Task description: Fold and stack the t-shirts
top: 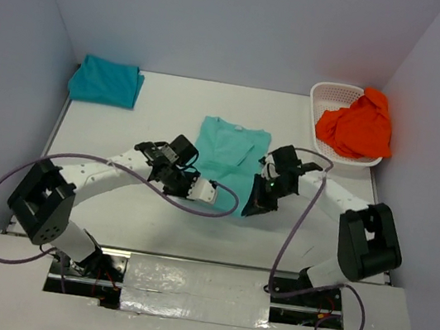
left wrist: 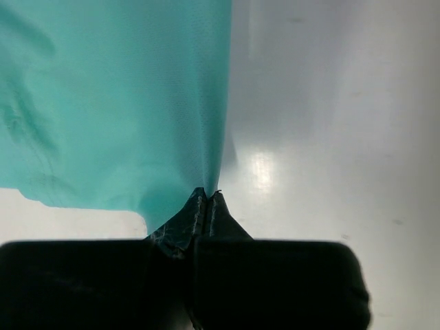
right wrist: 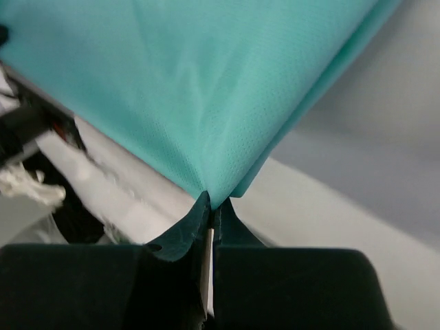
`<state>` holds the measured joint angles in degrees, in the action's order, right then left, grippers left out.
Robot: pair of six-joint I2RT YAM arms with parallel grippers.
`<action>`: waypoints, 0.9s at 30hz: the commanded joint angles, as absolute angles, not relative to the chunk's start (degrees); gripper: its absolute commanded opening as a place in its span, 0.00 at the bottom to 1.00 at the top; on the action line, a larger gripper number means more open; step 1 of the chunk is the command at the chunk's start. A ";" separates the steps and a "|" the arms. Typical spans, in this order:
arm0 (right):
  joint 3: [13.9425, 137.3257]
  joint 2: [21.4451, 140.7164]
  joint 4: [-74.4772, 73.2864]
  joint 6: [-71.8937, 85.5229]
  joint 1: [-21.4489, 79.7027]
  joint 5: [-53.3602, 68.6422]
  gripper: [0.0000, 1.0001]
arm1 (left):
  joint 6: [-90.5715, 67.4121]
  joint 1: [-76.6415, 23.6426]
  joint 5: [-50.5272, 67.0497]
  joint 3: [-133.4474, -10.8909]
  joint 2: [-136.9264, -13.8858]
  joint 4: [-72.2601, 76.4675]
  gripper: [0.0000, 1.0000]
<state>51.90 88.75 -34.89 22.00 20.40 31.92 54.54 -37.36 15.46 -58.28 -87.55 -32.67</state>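
The mint-aqua t-shirt [top: 229,151] lies in the middle of the table, collar toward the back. My left gripper [top: 217,195] is at its near hem, shut on the cloth's edge [left wrist: 207,196], with the shirt [left wrist: 117,103] stretching away from the fingertips. My right gripper [top: 250,210] is at the shirt's near right corner, shut on a pinched fold [right wrist: 214,203] of the same shirt [right wrist: 206,89]. The teal blue t-shirt [top: 106,80] lies folded at the back left. The orange t-shirt [top: 359,124] sits bunched in the basket.
A white mesh basket [top: 330,92] stands at the back right against the wall. Grey walls close in the table on three sides. Purple cables loop from both arms near the front edge [top: 189,252].
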 commanded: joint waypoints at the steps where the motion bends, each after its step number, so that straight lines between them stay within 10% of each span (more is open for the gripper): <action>1: 48.61 80.54 -44.53 21.09 24.33 34.80 0.00 | 51.60 -39.37 21.78 -59.67 -81.92 -45.42 0.00; 9: 56.75 68.82 -61.68 21.97 24.35 38.84 0.00 | 49.05 -39.29 31.28 -75.13 -80.76 -62.13 0.00; 27: 75.32 94.12 -53.00 15.82 6.94 35.86 0.00 | 40.17 -29.62 26.20 -97.82 -105.55 -47.29 0.00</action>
